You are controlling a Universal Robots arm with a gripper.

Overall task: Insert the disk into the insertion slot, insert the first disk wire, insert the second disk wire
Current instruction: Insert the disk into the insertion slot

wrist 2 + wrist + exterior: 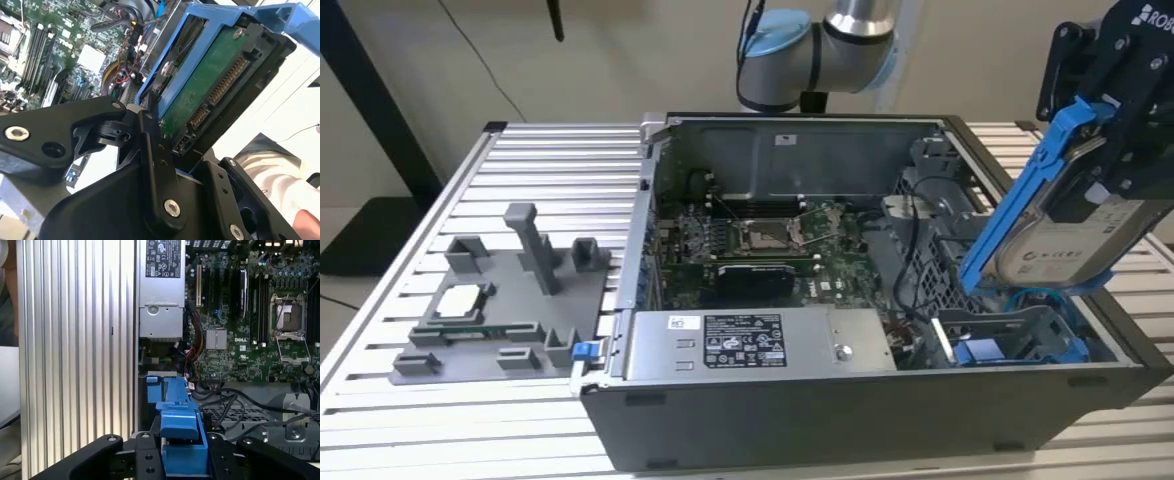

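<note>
My black gripper (1105, 165) is shut on the disk (1067, 240), a silver-grey drive with a pale label in a bright blue carrier (1014, 210). The disk hangs steeply tilted at the exterior view's right. Its lower end is just over the insertion slot (1014, 338), a grey metal bay with blue fittings in the case's near right corner. In the second wrist view the disk's green circuit-board underside (210, 90) and its connector sit between my gripper's fingers (152, 145). The first wrist view has the blue carrier's end (182, 437) clamped in the gripper (184, 460). Black cables (225, 400) lie loose beside the bay.
The open computer case (854, 400) lies on a slatted metal table (400, 420). Inside are the motherboard with its CPU socket (767, 235) and the grey power supply (747, 345). A grey fixture with small parts (507, 300) lies on the exterior view's left. A person's sleeve (270, 175) is close by.
</note>
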